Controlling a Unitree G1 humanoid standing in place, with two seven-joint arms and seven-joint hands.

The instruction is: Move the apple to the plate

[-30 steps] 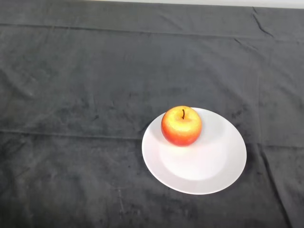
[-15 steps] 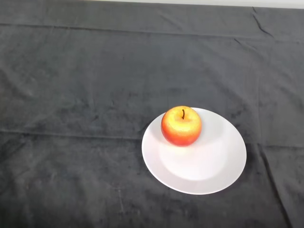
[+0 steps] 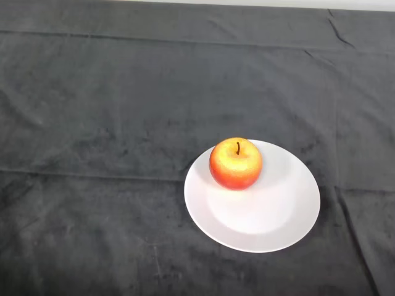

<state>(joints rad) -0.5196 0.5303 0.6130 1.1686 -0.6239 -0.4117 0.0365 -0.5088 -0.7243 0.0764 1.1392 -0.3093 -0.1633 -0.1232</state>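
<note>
Apple: red-and-yellow, round, resting on the white plate; redder toward its lower side and edges, yellower round the top.

Apple position on plate: on the far-left part of the plate, close to the rim; its left side lies just inside the plate's left edge. The near and right parts of the plate are bare.

Apple orientation: upright, stem on top, pointing up toward the camera with a slight lean to the far side. Stem dark, thin, seated in a shallow dip. No long axis to speak of; the fruit is near-spherical, and the stem line runs roughly vertical.

Plate: plain white, round, shallow, lying flat on the cloth, right of centre and in the near half of the view.

Shadow: soft shade on the plate surface just right of the apple.

Tablecloth: dark grey, covers the table; creases run across it, one long fold passing left to right behind the plate's mid-line, others near the far right corner.

Far edge: a pale strip shows beyond the cloth at the top.
</note>
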